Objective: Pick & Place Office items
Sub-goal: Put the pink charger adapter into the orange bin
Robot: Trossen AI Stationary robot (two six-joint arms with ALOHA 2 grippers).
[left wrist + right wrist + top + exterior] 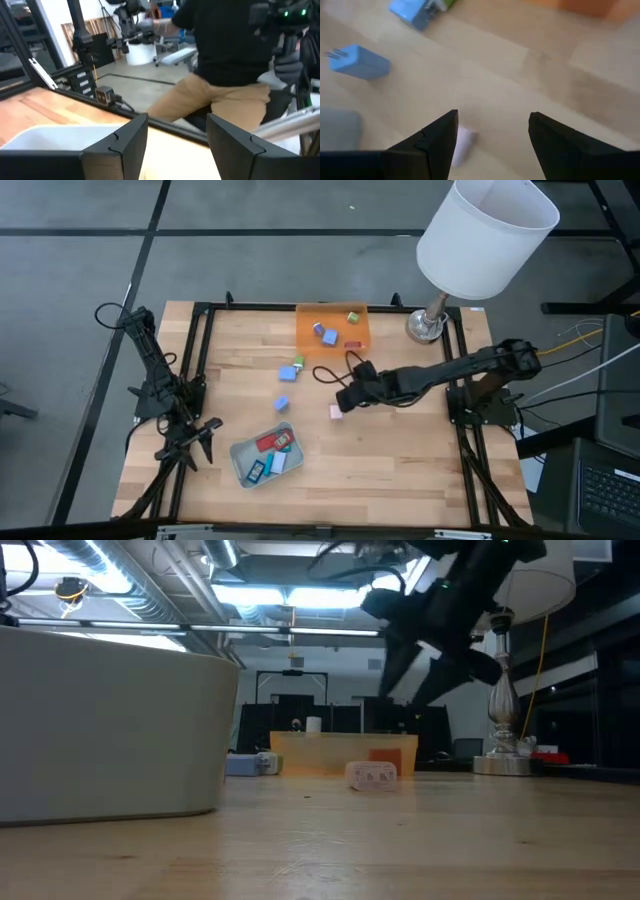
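Observation:
A small pink block [336, 411] lies on the wooden table, also seen as the pink block [372, 775] and the pink block [465, 140]. My right gripper [344, 400] hovers open just above it, slanting down; the block sits beside one finger, untouched. Blue pieces [290, 372] [282, 403] and a green one [298, 361] lie to its left. The orange tray [310, 320] holds a green block [353, 316], a bluish block [325, 333] and a red piece [352, 345]. My left gripper [207, 432] waits open at the table's left, near the grey tray [240, 455].
The grey tray holds red and blue flat pieces [272, 444]. A lamp with a white shade [485, 230] stands at the far right corner on a metal base [425, 327]. A black cable [330, 372] loops near the orange tray. A person [225, 55] sits beyond the table.

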